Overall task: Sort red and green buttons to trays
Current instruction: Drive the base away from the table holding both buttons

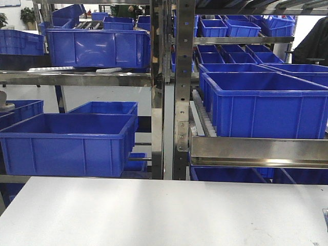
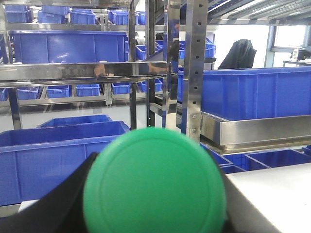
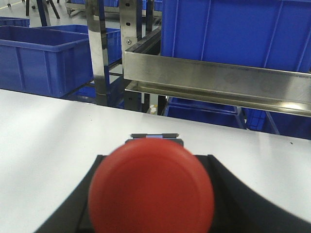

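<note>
Round green mushroom-cap plastic push-button (image 2: 154, 182) | clamped in left jaws, raised above white tabletop (image 2: 272, 204) | round red mushroom-cap plastic push-button (image 3: 151, 187) clamped in right jaws, over same tabletop | trays visible on shelves; both placements judged outstanding.

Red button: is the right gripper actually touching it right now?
Yes. In the right wrist view, the red button is held between the right gripper fingers.

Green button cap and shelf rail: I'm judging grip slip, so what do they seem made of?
Green button cap: probably plastic, matte, with even colour and a faint moulded ring. Shelf rail: metal, likely stainless steel, glossy, with a reflective silver sheen.
</note>
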